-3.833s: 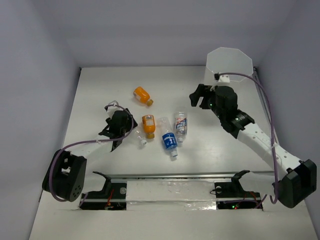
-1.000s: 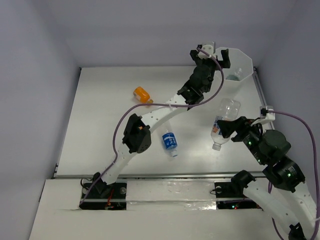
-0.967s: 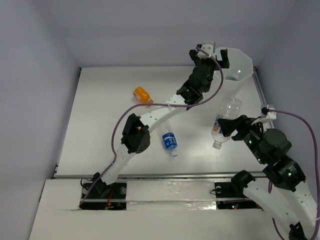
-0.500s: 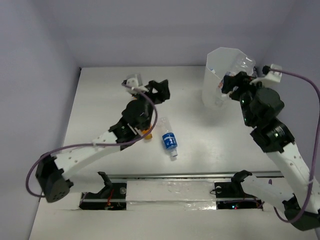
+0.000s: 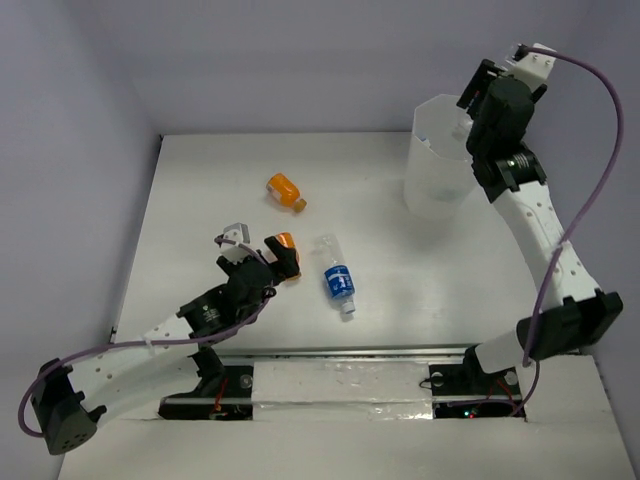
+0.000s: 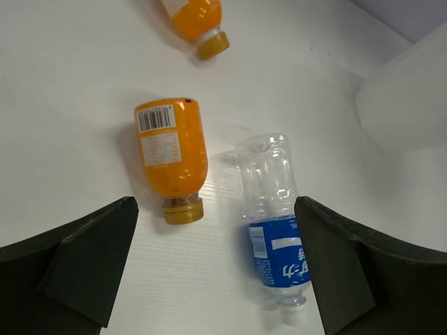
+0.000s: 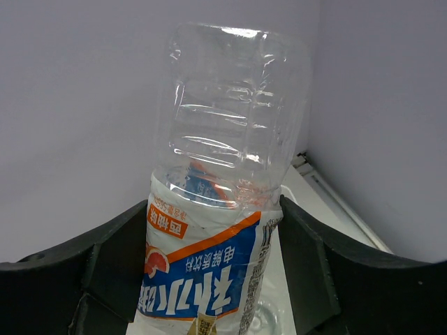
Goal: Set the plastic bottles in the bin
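Left arm low, at 8 o'clock; left gripper (image 6: pixel 216 272) spread wide. Right arm raised, 1 o'clock; right gripper (image 7: pixel 209 279) apparently clamping clear bottle (image 7: pixel 230 139).

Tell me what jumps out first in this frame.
The right jaws, high up by the bin at the far right, grip a clear bottle with a blue and orange label. Near the middle, the left jaws stand open above an orange bottle and a blue-labelled bottle lying side by side.
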You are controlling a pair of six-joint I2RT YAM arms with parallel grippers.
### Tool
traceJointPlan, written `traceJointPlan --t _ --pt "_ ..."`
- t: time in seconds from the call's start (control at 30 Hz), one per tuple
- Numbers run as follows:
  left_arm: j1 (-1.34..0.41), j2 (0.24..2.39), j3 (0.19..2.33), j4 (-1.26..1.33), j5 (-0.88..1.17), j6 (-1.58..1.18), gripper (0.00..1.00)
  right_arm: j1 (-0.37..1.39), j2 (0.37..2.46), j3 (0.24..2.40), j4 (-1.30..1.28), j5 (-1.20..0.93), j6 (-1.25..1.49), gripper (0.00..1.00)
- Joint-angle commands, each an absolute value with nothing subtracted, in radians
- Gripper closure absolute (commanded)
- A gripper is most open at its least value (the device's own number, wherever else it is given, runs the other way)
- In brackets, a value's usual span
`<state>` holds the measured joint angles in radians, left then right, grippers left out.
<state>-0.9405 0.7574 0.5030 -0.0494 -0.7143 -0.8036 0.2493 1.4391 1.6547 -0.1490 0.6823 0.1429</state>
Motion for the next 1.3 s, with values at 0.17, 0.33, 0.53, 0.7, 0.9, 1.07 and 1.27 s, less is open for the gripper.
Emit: traceJointPlan --t 0.17,0.33,0.53,0.7,0.9,1.07,1.27 --pt "-0.793 0.798 0.466 -0.016 -0.507 -0.836 0.02 0.232 1.666 1.836 -0.009 0.790 0.011 0.32" --pt "-0.602 0.831 0.414 0.052 -0.384 -0.769 0.02 0.232 1.707 1.809 0.032 0.790 0.027 0.31" --pt "-0.552 0.911 0.388 0.116 -0.379 -0.764 0.01 0.232 1.625 1.648 0.071 0.749 0.104 0.19" --pt "-0.543 1.005 0.420 0.169 -0.377 -0.756 0.01 0.232 1.580 1.634 -0.027 0.689 0.178 0.00" --pt "-0.543 1.094 0.462 0.215 -0.354 -0.739 0.01 0.232 1.450 1.602 -0.060 0.618 0.218 0.00" --pt "-0.543 1.196 0.485 0.262 -0.373 -0.736 0.02 0.307 1.265 1.459 -0.057 0.528 0.302 0.07" --pt "-0.534 1.298 0.545 0.294 -0.368 -0.709 0.06 0.489 1.134 1.128 -0.015 0.391 0.397 0.80"
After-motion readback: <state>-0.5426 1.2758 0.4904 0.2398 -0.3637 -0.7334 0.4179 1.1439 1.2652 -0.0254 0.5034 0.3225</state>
